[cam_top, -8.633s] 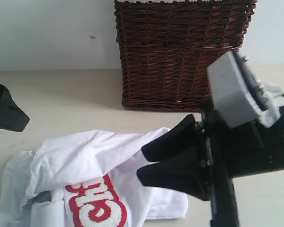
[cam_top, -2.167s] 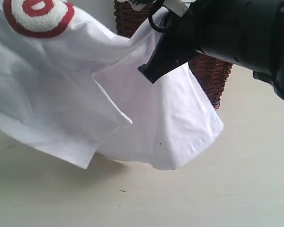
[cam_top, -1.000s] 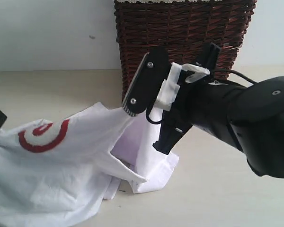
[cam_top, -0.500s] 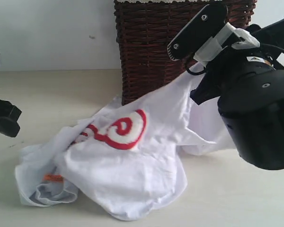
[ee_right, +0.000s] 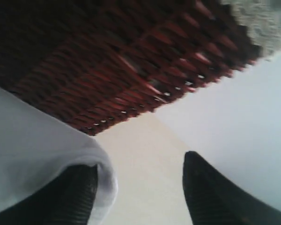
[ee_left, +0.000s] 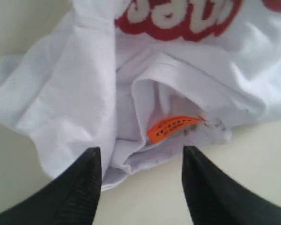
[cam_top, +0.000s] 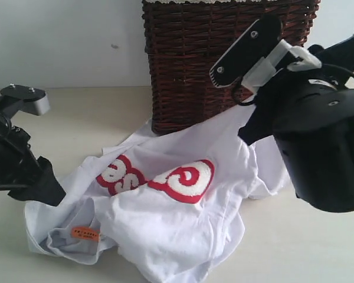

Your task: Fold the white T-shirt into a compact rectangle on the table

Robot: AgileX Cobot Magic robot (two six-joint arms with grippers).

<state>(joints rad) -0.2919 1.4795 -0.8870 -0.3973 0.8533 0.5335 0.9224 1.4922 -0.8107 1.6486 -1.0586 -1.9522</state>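
The white T-shirt (cam_top: 165, 218) lies crumpled on the table (cam_top: 318, 253) in front of the basket, with its red-outlined lettering (cam_top: 183, 180) facing up and the orange neck tag (cam_top: 84, 233) at its near left. My left gripper (ee_left: 140, 157) hovers open over the shirt's collar edge close to the tag (ee_left: 173, 127), and nothing is between its fingers. It shows as a black wedge (cam_top: 44, 186) at the shirt's left side. My right gripper (ee_right: 140, 161) is open beside the basket, and a fold of the shirt (ee_right: 37, 154) is draped over one finger (ee_right: 79, 192).
A dark brown wicker basket (cam_top: 224, 59) stands right behind the shirt, against the pale wall (cam_top: 65, 41). The right arm's bulky black body (cam_top: 324, 147) fills the right side. Bare table shows to the left rear and at the front right.
The shirt, held up in the air a second ago, still rises from the table to the right gripper. The right gripper has opened wider, and the left has partly closed. The left arm has come in to the shirt's left edge.
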